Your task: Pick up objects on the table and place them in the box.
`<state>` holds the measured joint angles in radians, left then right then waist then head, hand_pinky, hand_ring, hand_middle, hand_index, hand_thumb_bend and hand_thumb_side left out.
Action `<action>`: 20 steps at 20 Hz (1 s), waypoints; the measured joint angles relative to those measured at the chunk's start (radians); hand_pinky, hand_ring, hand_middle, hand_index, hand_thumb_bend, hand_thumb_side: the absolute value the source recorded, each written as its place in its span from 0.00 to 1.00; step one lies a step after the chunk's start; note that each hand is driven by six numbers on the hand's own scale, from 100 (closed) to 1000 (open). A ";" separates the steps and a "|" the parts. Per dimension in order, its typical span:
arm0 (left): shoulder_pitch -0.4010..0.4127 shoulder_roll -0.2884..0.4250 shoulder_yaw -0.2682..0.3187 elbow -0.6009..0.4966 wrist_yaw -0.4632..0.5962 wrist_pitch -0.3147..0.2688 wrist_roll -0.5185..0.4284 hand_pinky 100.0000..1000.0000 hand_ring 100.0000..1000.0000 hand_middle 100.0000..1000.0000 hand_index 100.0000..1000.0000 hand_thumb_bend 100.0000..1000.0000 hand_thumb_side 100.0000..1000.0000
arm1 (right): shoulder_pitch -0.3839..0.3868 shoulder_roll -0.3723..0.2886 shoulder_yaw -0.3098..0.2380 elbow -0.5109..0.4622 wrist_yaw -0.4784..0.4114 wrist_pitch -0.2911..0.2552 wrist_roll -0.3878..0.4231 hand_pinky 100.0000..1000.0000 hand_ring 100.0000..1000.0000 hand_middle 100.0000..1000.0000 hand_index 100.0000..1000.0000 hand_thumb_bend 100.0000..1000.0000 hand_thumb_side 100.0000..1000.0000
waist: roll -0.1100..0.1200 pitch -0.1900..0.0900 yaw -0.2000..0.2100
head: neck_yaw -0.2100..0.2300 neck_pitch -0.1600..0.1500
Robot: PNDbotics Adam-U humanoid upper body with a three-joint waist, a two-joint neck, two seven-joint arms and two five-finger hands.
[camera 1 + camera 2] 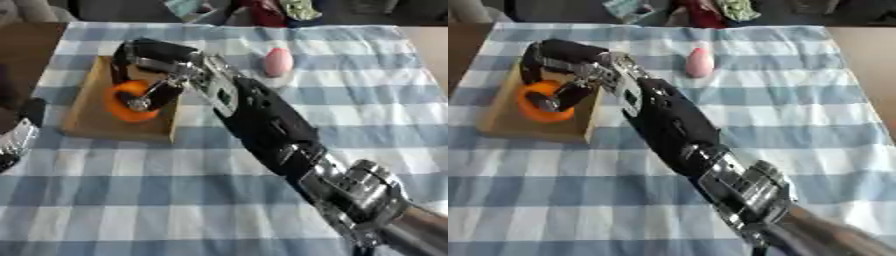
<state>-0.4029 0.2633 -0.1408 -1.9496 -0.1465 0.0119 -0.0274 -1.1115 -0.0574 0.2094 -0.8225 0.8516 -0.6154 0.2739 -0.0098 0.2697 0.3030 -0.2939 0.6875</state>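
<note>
Right hand (149, 70) reaches from the lower right corner, its long black and silver arm (271, 130) crossing the tabletop (175, 200) on a diagonal toward the upper left. Its fingers (157, 95) are curled down around a round orange object (127, 102), which looks like a fruit but is too blurred to name for sure. The thumb side and the fingers close on it from above, so the hand is clamped on the orange object. That object sits inside the shallow brown cardboard box (96, 125), which lies on the left part of the tabletop; whether it rests on the box floor or hangs just above it, I cannot tell.

A blue and white checked cloth (367, 125) covers the tabletop. On it, to the right of the box and well apart from it, stands a small pink egg-shaped object (278, 62), upright, just beside the upper part of the arm.

At the left edge of the left eye view, the left hand (17, 137) shows as a dark and silver shape near the box; its fingers cannot be made out.
</note>
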 measured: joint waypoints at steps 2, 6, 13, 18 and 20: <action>-0.002 0.000 -0.002 0.000 0.001 0.000 -0.001 0.46 0.50 0.47 0.64 0.31 0.00 | 0.004 0.005 -0.001 0.008 0.016 -0.005 -0.007 0.75 0.65 0.52 0.64 0.20 0.32 | -0.001 0.000 0.001 | 0.000 -0.004; -0.002 0.000 -0.003 -0.002 0.005 0.001 -0.002 0.46 0.50 0.47 0.64 0.32 0.00 | 0.004 0.010 0.000 0.014 0.049 -0.022 0.002 0.78 0.73 0.72 0.75 0.39 0.40 | -0.001 0.001 0.000 | 0.000 -0.006; -0.003 -0.001 -0.003 -0.006 0.005 0.002 -0.002 0.46 0.50 0.47 0.64 0.33 0.00 | -0.017 0.003 -0.009 0.003 0.045 -0.031 0.034 0.80 0.75 0.78 0.80 0.42 0.41 | 0.001 0.001 -0.014 | 0.007 -0.013; -0.002 0.000 -0.003 -0.006 0.005 0.002 -0.002 0.46 0.50 0.47 0.64 0.33 0.00 | -0.055 -0.051 -0.020 -0.035 -0.007 -0.016 0.021 0.80 0.75 0.77 0.79 0.42 0.39 | 0.001 0.000 -0.029 | 0.014 -0.013; -0.002 0.000 -0.003 -0.006 0.005 0.002 -0.001 0.46 0.50 0.47 0.64 0.33 0.00 | -0.069 -0.081 -0.027 -0.049 -0.028 -0.005 0.013 0.80 0.75 0.77 0.79 0.42 0.37 | 0.001 -0.001 -0.034 | 0.019 -0.013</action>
<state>-0.4047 0.2631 -0.1438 -1.9554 -0.1418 0.0139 -0.0288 -1.1809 -0.1379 0.1825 -0.8710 0.8239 -0.6208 0.2868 -0.0084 0.2683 0.2686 -0.2752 0.6741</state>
